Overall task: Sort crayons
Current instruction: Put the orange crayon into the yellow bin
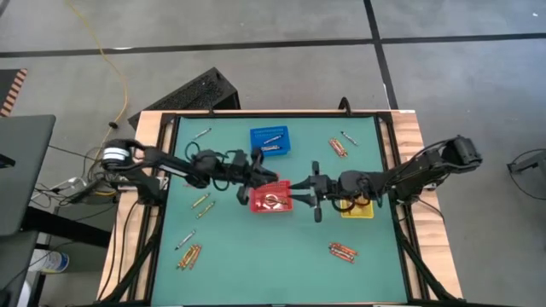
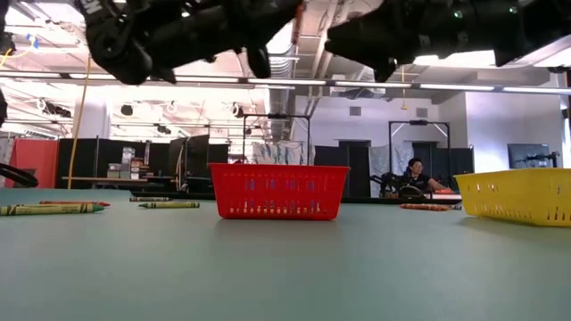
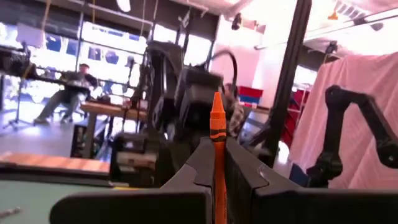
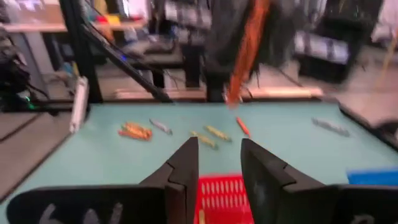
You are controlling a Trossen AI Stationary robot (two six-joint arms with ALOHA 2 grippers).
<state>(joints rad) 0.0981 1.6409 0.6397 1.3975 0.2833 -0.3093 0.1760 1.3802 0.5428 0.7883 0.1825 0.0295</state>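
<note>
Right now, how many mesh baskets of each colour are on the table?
Blue basket: 1
Red basket: 1
Yellow basket: 1
Total: 3

Blue basket (image 1: 270, 141), red basket (image 1: 271, 199), yellow basket (image 2: 522, 195) on green table (image 1: 256, 264); person seated (image 2: 416, 176) behind.

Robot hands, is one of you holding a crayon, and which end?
Yes. The left gripper pinches an orange crayon by its lower part, tip pointing out, above the red basket. The right gripper is open and holds nothing.
</note>
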